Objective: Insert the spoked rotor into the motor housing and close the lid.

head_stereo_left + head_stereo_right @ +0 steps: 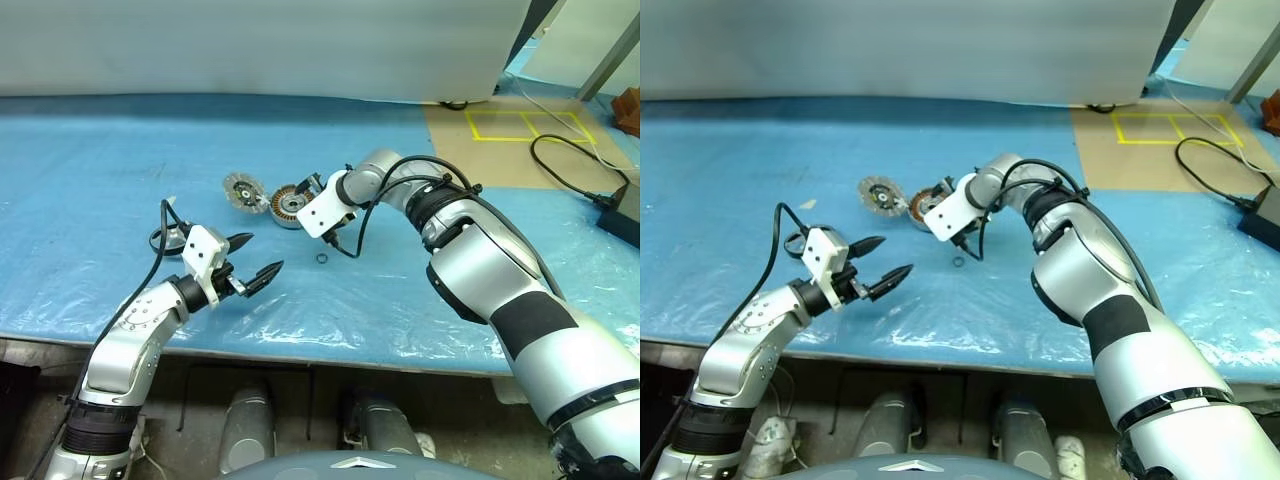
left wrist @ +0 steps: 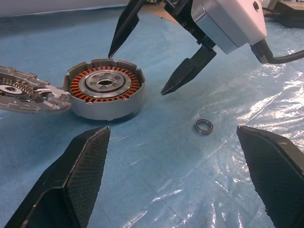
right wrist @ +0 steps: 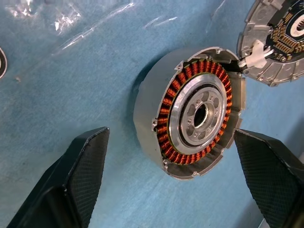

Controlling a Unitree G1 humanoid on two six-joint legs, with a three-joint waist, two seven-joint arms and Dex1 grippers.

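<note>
Right tool (image 2: pixel 137 71) — jaws spread — hovers over motor housing (image 3: pixel 190 114).

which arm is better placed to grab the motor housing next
Right. Its claw hangs open directly over the motor housing, one finger to each side. The left claw is open too, but sits well back, nearer the small ring.

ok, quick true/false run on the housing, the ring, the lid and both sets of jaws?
1. The motor housing lies on the blue sheet, windings showing. True.
2. The right gripper is shut on the housing. False: jaws open, either side of it, not gripping.
3. A small dark ring lies loose beside the housing. True.
4. The left gripper holds the ring. False: it is open and empty.
5. The lid covers the housing. False: it lies beside it.
</note>
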